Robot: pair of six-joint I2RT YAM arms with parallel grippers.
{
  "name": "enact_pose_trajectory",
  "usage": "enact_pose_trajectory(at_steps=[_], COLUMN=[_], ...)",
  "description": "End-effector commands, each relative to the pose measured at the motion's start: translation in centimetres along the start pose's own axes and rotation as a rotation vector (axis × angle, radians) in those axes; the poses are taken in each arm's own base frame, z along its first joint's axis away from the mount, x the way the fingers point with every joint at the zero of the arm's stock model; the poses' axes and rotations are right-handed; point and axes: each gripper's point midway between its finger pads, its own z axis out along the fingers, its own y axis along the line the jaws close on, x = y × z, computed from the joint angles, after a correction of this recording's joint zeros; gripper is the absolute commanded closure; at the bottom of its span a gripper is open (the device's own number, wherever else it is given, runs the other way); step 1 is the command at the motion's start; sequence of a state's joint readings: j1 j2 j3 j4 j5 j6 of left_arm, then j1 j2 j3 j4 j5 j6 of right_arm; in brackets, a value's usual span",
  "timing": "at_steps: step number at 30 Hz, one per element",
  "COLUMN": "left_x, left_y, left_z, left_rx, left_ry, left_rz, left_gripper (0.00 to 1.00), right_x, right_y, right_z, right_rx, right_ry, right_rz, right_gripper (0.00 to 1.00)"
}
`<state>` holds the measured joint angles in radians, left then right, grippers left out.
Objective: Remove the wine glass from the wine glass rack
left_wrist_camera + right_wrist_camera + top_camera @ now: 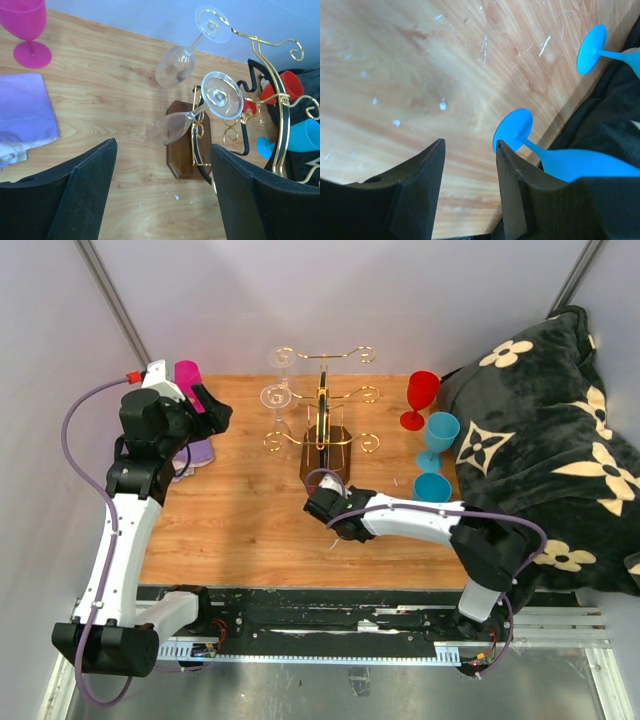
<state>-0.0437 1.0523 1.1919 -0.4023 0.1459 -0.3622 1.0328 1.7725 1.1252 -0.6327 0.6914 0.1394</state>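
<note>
A: Starting big, what sits on the wooden tabletop (pixel 250 530)?

B: A black flowered blanket (pixel 540 440) heaped along its right edge, then the wine glass rack (pixel 326 452) upright at the middle back.

A: The hands?

B: The left hand (pixel 163 144) is spread wide, holding nothing, at the back left, facing the rack. The right hand (pixel 470 142) is low over the wood in front of the rack, jaws partly apart, empty.

A: Smaller things?

B: A purple cloth (pixel 197 452) and a pink goblet (pixel 187 372) are beside the left hand. A red goblet (pixel 421 395) and blue goblets (pixel 440 430) stand between rack and blanket. The near wine glass (pixel 175 125) and the far wine glass (pixel 175 67) hang foot-up from the rack's left hooks.
</note>
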Motion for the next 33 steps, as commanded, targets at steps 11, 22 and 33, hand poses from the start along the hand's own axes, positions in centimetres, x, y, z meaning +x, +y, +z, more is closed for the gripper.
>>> enact_pose_trajectory(at_steps=[11, 22, 33], left_x=[-2.6, -0.1, 3.1], left_y=[-3.8, -6.4, -6.3], left_z=[6.2, 8.1, 10.5], left_rx=[0.167, 0.317, 0.277], left_ry=[0.05, 0.142, 0.212], left_rz=[-0.089, -0.207, -0.211], left_gripper=[0.29, 0.34, 0.37], right_x=[-2.9, -1.3, -0.1], right_y=[-4.3, -14.9, -19.8], right_z=[-15.6, -18.9, -20.5], right_rx=[-0.445, -0.204, -0.065], right_ry=[-0.406, -0.574, -0.655], right_rz=[0.214, 0.397, 0.513], right_gripper=[0.44, 0.42, 0.43])
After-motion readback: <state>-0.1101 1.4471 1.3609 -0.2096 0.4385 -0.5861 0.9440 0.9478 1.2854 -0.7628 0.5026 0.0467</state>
